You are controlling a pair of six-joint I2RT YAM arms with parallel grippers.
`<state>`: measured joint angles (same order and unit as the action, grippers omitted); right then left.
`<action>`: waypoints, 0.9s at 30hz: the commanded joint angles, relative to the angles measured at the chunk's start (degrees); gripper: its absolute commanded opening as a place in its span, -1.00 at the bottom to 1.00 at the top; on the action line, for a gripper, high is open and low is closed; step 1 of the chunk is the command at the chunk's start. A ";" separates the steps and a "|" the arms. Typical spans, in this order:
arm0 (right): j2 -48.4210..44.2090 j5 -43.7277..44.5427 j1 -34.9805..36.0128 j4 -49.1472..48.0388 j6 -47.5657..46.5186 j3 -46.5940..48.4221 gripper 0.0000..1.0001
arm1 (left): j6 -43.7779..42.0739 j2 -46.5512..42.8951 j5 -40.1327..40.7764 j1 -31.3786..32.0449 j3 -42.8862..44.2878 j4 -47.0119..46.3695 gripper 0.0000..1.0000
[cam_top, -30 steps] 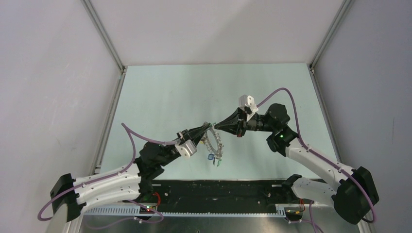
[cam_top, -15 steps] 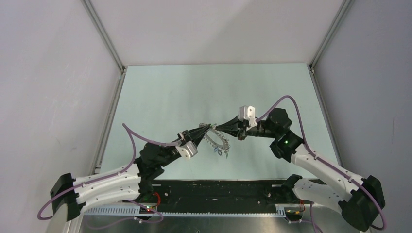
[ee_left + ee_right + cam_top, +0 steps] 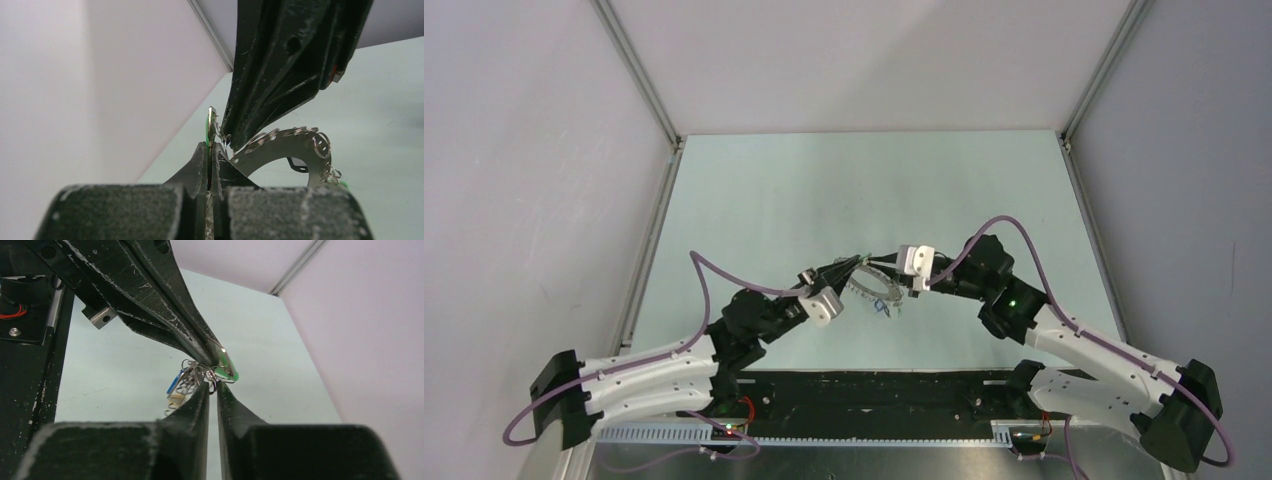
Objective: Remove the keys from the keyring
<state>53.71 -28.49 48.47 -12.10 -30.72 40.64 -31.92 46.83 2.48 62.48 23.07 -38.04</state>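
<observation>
The keyring point(image 3: 871, 289) is held in the air between both arms; in the left wrist view it point(image 3: 290, 145) is a flat grey arc with small split rings along its rim. My left gripper point(image 3: 855, 265) point(image 3: 210, 148) is shut on a green-headed key point(image 3: 209, 129). My right gripper point(image 3: 875, 263) point(image 3: 212, 386) meets it tip to tip and is pinched on a small split ring point(image 3: 211, 381) at the keyring's edge, beside the green key point(image 3: 227, 369). A blue key point(image 3: 174, 382) and a brass one point(image 3: 175, 400) hang below. A black key point(image 3: 298, 165) shows through the ring.
The pale green table point(image 3: 824, 190) lies below, closed in by white walls with metal frame posts point(image 3: 638, 75). A black strip point(image 3: 874, 390) with the arm bases runs along the near edge. Purple cables point(image 3: 699, 275) loop over both arms.
My right wrist has turned, its gripper still at the keyring. The keyring has tipped from hanging upright to lying flatter. My left gripper has shifted slightly right.
</observation>
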 commanded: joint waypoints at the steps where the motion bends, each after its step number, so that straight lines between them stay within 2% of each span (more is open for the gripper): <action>1: -0.92 3.31 1.95 -0.79 -2.09 2.57 -0.60 | 1.67 0.29 5.09 0.69 3.96 -0.60 -1.00; 2: -1.12 5.41 1.92 -0.68 -0.73 2.55 -0.46 | 2.21 0.24 6.66 0.75 4.23 -0.29 -1.00; 5: -2.62 7.79 0.74 0.35 1.92 2.52 -0.34 | 2.70 -0.08 10.16 1.10 4.95 0.81 -1.00; 12: -7.05 2.74 -6.31 2.17 16.93 2.60 -0.32 | 4.46 -0.31 15.80 2.90 7.87 8.64 -1.00; 16: -8.66 -0.33 -6.40 4.71 20.95 2.57 -0.33 | 7.47 -0.04 17.18 3.06 11.20 15.88 -1.00; 19: -8.93 -1.69 -5.38 5.23 23.26 2.27 -0.32 | 11.12 1.83 19.25 3.11 15.95 27.87 -1.00; 23: -9.22 -1.23 -3.64 3.87 25.36 -0.08 -0.33 | 17.27 5.77 21.77 3.05 28.17 46.74 -1.00; 27: -8.93 -0.61 -3.47 2.47 27.80 -1.60 -0.34 | 23.27 9.84 23.68 3.09 37.20 61.56 -1.00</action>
<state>45.30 -28.99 44.60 -7.55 -7.16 40.21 -17.30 54.63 22.52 65.19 51.00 6.44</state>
